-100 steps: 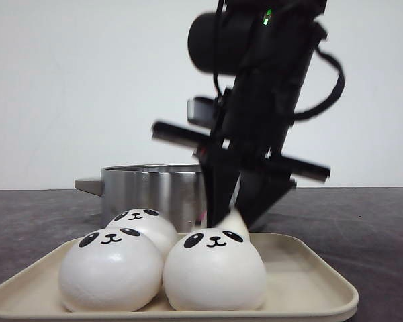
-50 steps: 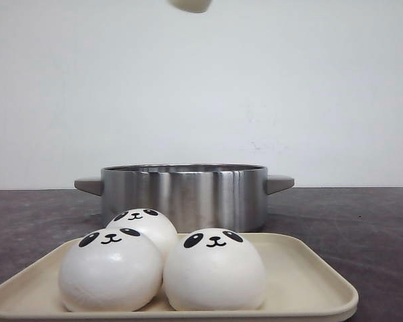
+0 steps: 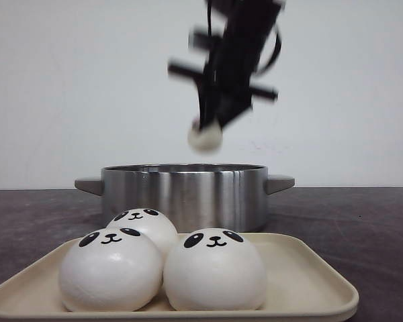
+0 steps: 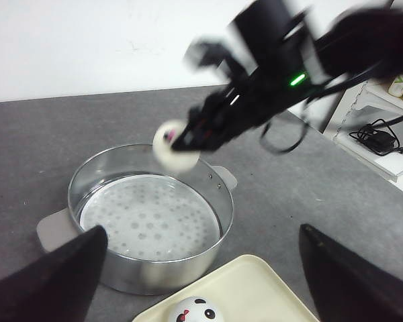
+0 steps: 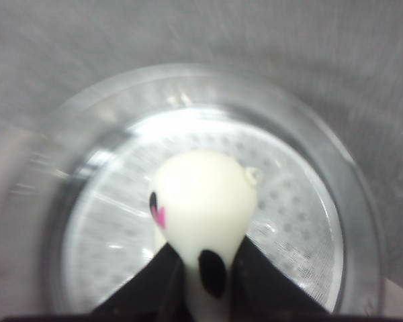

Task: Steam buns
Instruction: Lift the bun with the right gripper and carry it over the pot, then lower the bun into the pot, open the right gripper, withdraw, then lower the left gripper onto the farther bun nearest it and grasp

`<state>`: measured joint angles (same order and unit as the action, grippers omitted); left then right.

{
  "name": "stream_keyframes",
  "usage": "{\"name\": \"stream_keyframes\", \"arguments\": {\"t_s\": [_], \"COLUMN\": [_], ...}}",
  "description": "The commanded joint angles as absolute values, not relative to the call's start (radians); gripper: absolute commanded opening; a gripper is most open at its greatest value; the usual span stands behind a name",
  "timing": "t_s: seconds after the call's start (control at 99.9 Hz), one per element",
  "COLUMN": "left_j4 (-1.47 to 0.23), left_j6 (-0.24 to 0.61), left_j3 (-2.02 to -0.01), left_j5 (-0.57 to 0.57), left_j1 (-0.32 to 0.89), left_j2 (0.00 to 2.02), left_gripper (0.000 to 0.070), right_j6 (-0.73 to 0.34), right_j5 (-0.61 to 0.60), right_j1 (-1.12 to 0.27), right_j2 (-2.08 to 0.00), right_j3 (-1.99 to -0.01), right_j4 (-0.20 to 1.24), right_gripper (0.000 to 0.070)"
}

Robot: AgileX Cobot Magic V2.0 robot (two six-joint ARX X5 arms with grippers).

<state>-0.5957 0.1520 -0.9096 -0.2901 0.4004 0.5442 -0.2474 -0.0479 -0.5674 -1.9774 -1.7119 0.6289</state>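
The right arm [image 3: 238, 40] is black all over, with a matte, blocky body that narrows toward its end. A thin black crossbar [image 3: 223, 80] sticks out on both sides just above the tool. Black cables [image 4: 289, 137] loop loosely away from the arm's body. A small green light [image 4: 296, 80] glows on its side in the left wrist view. The right tool [image 3: 211, 121] ends in two dark, tapering, wedge-shaped fingers [image 5: 148, 288]. The arm is blurred, so screws and markings cannot be made out. The left tool shows only as two broad black fingers [image 4: 47, 282], smooth and plain, one at each lower corner of its own camera's picture.
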Motion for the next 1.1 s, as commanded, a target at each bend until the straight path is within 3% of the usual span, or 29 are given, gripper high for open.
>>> {"name": "stream_keyframes", "arguments": {"t_s": [0.0, 0.2, 0.24, 0.32, 0.38, 0.701, 0.871, 0.921, 1.001, 1.091], "left_j4": [-0.59, -0.626, -0.637, -0.655, -0.664, -0.663, -0.674, -0.684, -0.705, -0.731], "left_j6": [0.149, 0.149, 0.149, 0.149, 0.149, 0.15, 0.166, 0.189, 0.227, 0.27], "left_j3": [-0.921, -0.921, -0.921, -0.921, -0.921, -0.921, -0.921, -0.921, -0.921, -0.921], "left_j5": [-0.287, -0.287, -0.287, -0.287, -0.287, -0.287, -0.287, -0.287, -0.287, -0.289], "left_j1": [0.405, 0.405, 0.405, 0.405, 0.405, 0.405, 0.405, 0.405, 0.405, 0.407], "left_j2": [0.55, 0.55, 0.55, 0.55, 0.55, 0.55, 0.551, 0.557, 0.576, 0.624], "left_gripper": [0.0556, 0.0556, 0.0556, 0.0556, 0.0556, 0.0554, 0.0547, 0.0544, 0.0544, 0.0544], "right_j6": [-0.227, -0.225, -0.225, -0.228, -0.228, -0.26, -0.262, -0.255, -0.234, -0.215], "right_j5": [-0.042, -0.044, -0.044, -0.044, -0.044, -0.044, -0.049, -0.052, -0.052, -0.044], "right_j1": [-0.569, -0.55, -0.549, -0.549, -0.549, -0.54, -0.534, -0.535, -0.55, -0.586], "right_j2": [-2.027, -2.106, -2.114, -2.117, -2.117, -2.115, -2.106, -2.096, -2.058, -1.967], "right_j3": [-1.731, -1.731, -1.731, -1.731, -1.731, -1.739, -1.836, -1.887, -1.96, -1.997], "right_j4": [0.605, 0.591, 0.585, 0.585, 0.585, 0.617, 0.718, 0.777, 0.867, 0.912], "right_gripper": [0.0005, 0.0032, 0.0117, 0.0369, 0.0435, 0.0435, 0.042, 0.0326, 0.0, 0.0014]}}
